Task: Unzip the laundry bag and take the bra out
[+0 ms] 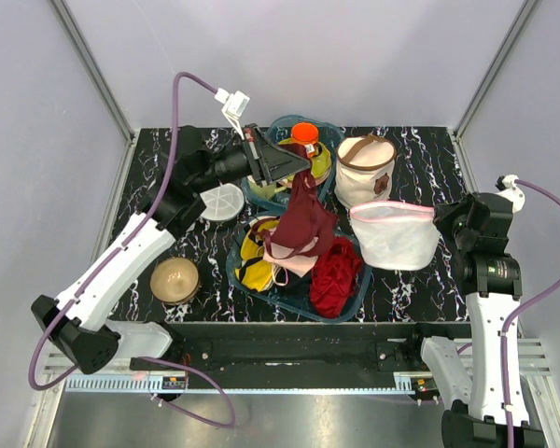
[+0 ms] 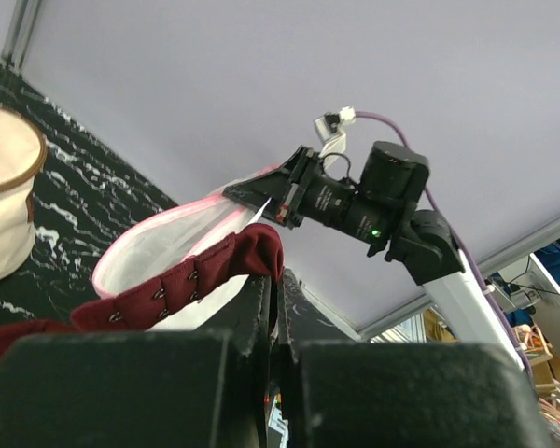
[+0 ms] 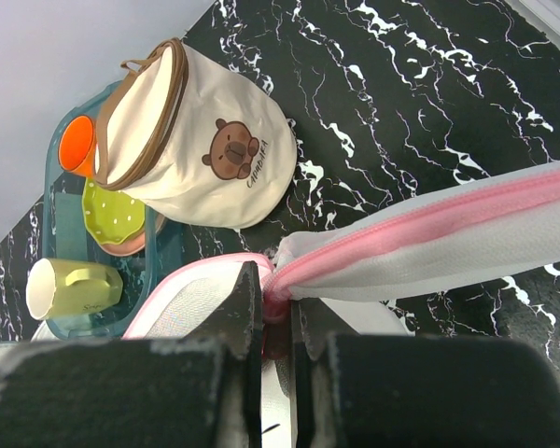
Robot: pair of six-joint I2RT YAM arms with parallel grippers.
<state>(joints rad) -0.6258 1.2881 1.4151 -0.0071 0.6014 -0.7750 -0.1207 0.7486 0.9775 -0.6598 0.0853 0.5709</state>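
Zip open, we judge. right tool (image 3: 275,313) clenched on laundry bag (image 1: 397,241) rim. bra (image 1: 303,219) out, hanging from clenched left tool (image 1: 297,168) at bag's 9 o'clock. Only set-down left.

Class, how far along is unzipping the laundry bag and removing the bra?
Done: the laundry bag gapes open at its pink-trimmed mouth. In hand: the right gripper pinches its rim while the left gripper holds a dark red bra up, clear of the bag. Left: seemingly only setting it down.
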